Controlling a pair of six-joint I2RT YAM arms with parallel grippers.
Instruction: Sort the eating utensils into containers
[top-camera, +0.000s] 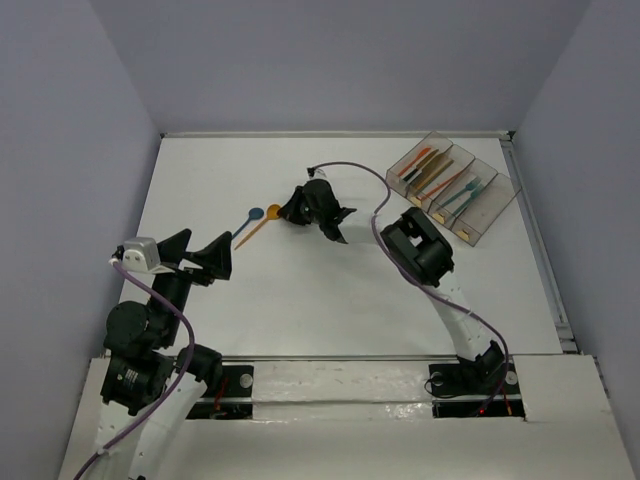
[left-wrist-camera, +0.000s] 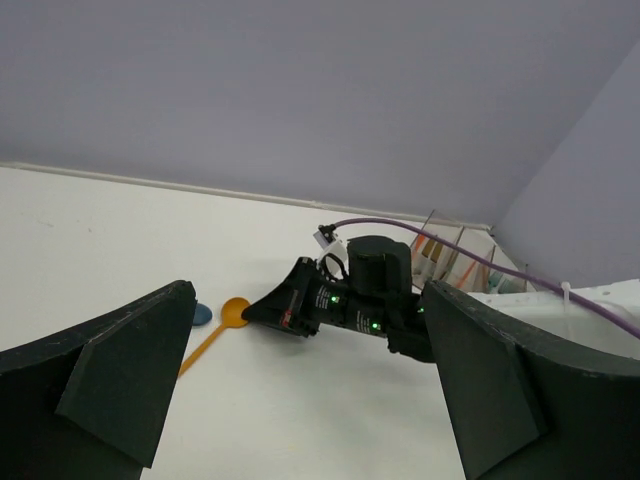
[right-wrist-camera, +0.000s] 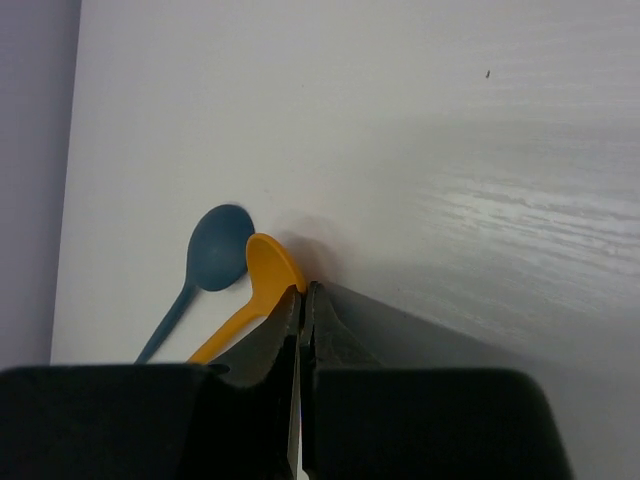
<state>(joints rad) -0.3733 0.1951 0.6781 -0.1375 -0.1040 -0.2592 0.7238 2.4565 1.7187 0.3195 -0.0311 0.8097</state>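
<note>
The right gripper (right-wrist-camera: 303, 292) has its fingers pressed together at the rim of the orange spoon (right-wrist-camera: 268, 268), which lies beside a blue spoon (right-wrist-camera: 220, 255) (both handles cut off). Whether it pinches the rim I cannot tell. The left gripper (top-camera: 200, 248) is spread wide, and the bins (top-camera: 503, 196) sit far right.

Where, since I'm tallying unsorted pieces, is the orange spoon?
Top view: the orange spoon lies left of centre, beside the blue spoon, its bowl at the right gripper's shut fingertips.

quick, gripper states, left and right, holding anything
left gripper: open, holding nothing
right gripper: shut, tips at the orange spoon bowl; cannot tell if it is pinched
</note>
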